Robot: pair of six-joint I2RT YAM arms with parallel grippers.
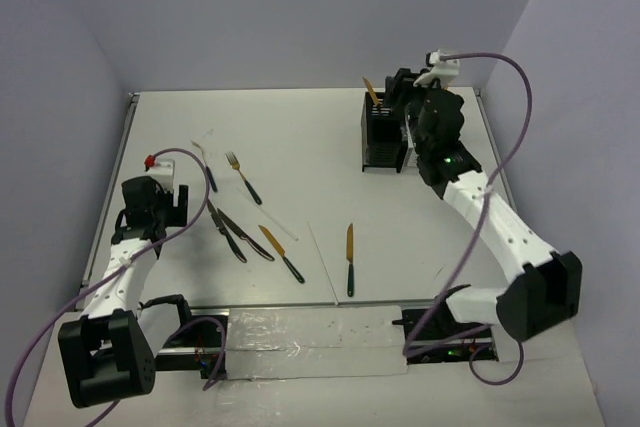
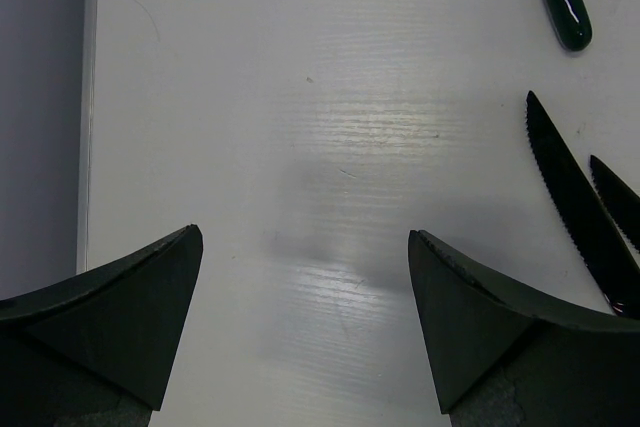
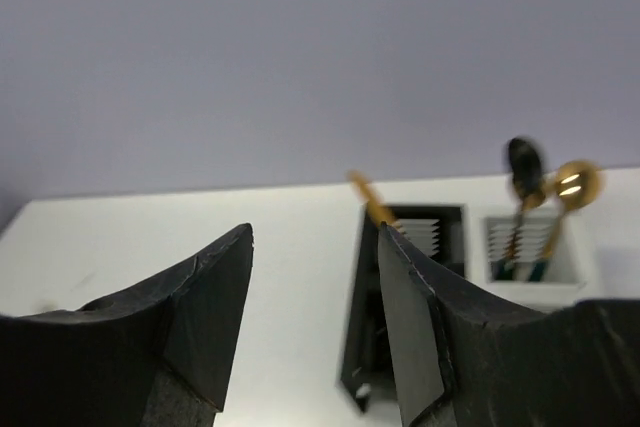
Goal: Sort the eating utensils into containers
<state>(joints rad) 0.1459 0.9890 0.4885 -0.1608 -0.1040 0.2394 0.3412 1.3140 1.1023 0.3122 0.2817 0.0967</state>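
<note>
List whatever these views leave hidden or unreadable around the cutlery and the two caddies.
- Top view: white slotted caddy mostly hidden behind the right arm; contents uncountable.
- Right wrist view: black slotted caddy partly covered by a finger of the right gripper; black spoon blurred.
- Left wrist view: black serrated knife and dark green handle cut off by frame edges.

White tabletop (image 1: 300, 137) w/ shiny foil strip (image 1: 315, 342) at near edge, plain lavender walls (image 1: 290, 7) on 3 sides

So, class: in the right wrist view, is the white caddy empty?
No, a gold utensil and a black utensil stand in the white caddy.
</note>
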